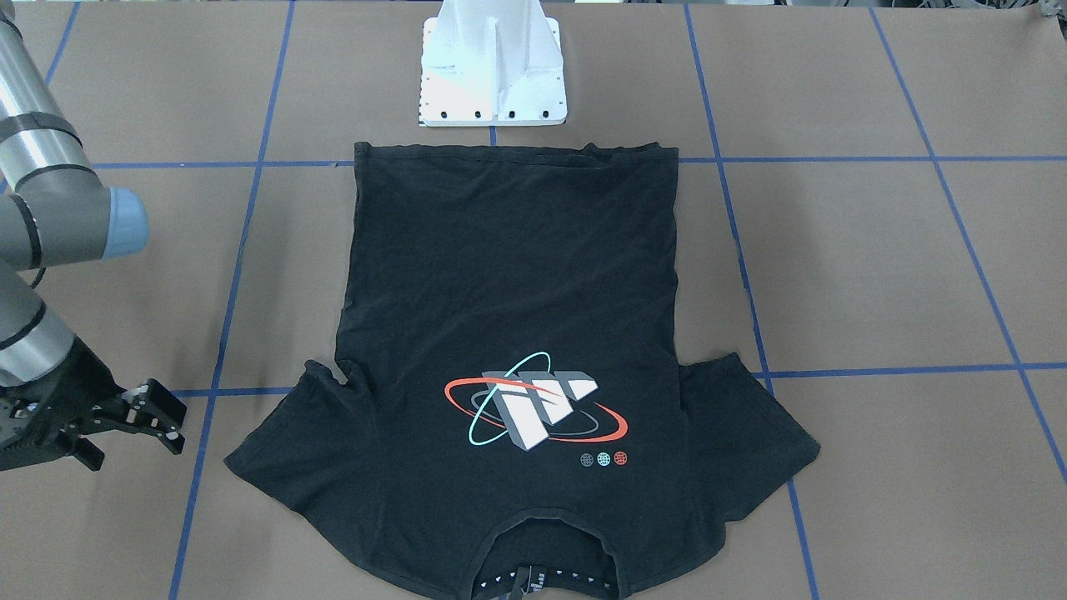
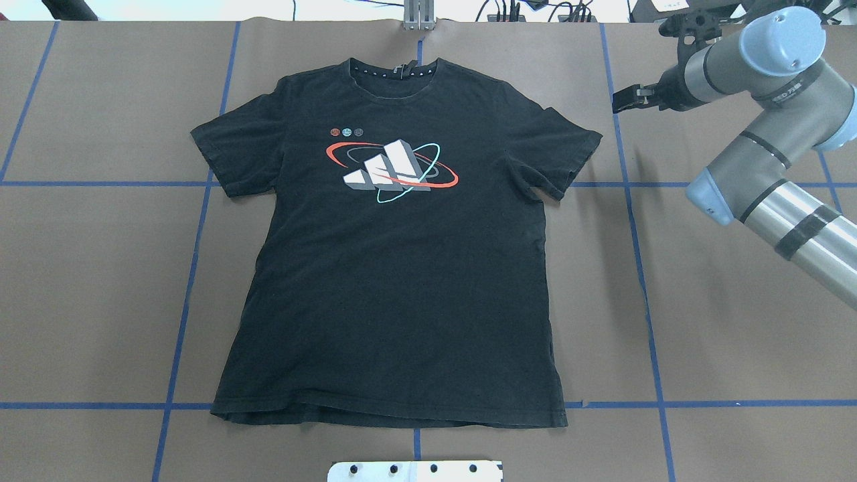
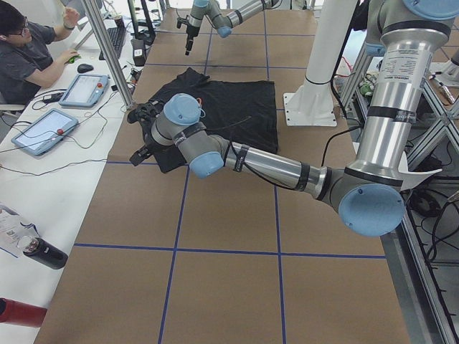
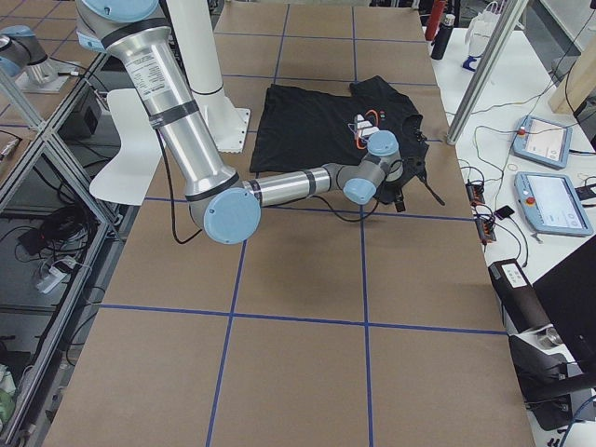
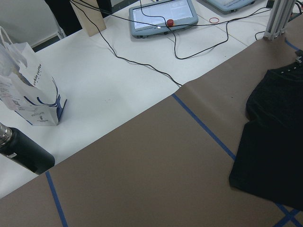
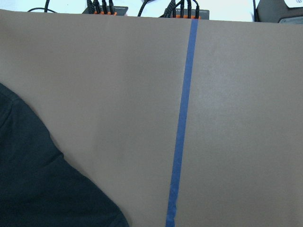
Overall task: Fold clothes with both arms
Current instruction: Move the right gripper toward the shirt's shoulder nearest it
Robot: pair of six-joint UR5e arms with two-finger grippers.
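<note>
Work on the papered table [image 2: 736, 321]. Find the T-shirt [image 2: 402, 281] spread flat, print up, at centre of the overhead view, collar toward the top edge. Note the right arm [image 2: 797, 224] entering at upper right, with the right gripper [image 1: 137, 437] empty, jaws spread, near a sleeve. Cannot tell jaw state of the left gripper [image 3: 143, 115] near the opposite sleeve. Pinch both fabric layers at each sleeve hem; lift low, carry inward together.

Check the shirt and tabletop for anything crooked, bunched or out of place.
Nothing serious stands out. The T-shirt lies flat, print up, about square to the blue tape lines. Only its sleeve nearest the right gripper is slightly creased at the armpit.
</note>
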